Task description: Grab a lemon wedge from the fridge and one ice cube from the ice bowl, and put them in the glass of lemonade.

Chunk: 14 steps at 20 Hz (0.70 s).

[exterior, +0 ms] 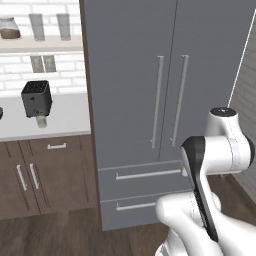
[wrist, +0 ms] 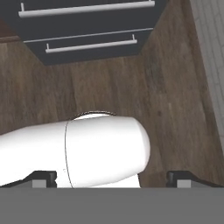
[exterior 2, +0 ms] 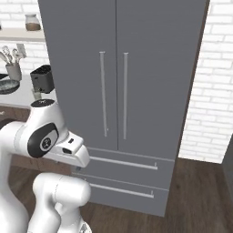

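The gripper (wrist: 111, 177) points at the wood floor (wrist: 175, 100), jaws wide apart (nothing between); beyond them, the fridge (wrist: 87, 26) drawers.

A black toaster (exterior: 37, 98) sits on the white counter (exterior: 65, 117).

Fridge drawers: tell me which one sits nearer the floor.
The lower drawer, whose bar handle sits below the upper drawer; its bottom edge meets the wooden floor.
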### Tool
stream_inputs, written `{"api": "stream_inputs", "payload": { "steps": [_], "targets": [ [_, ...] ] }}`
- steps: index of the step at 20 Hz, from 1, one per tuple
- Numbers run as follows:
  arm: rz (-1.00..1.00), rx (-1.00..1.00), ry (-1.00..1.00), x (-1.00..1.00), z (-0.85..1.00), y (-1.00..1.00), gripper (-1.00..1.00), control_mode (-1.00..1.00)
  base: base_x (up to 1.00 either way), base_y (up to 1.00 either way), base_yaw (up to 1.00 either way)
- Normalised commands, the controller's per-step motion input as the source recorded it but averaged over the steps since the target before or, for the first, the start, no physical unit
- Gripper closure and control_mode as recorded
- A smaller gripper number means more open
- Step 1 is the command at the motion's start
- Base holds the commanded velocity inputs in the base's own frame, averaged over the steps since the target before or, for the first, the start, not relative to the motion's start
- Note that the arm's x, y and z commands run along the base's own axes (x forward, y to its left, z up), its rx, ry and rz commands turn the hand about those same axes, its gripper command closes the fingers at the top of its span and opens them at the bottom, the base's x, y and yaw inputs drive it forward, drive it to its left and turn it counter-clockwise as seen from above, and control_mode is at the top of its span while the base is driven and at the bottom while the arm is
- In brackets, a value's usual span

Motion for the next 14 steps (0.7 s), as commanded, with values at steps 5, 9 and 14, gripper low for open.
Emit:
{"api": "stream_inputs", "payload": {
  "steps": [5, 9, 14],
  "targets": [
    [0.0, 0.0, 0.0, 0.14, 0.0, 0.0, -1.0, -1.0, 0.0, 0.0, 0.0],
    [0.0, 0.0, 0.0, 0.16, 0.0, 0.0, -1.0, -1.0, 0.0, 0.0, 0.0],
    [0.0, 0.0, -0.04, 0.23, 0.0, 0.0, -1.0, -1.0, 0.0, 0.0, 0.0]
  ]
}}
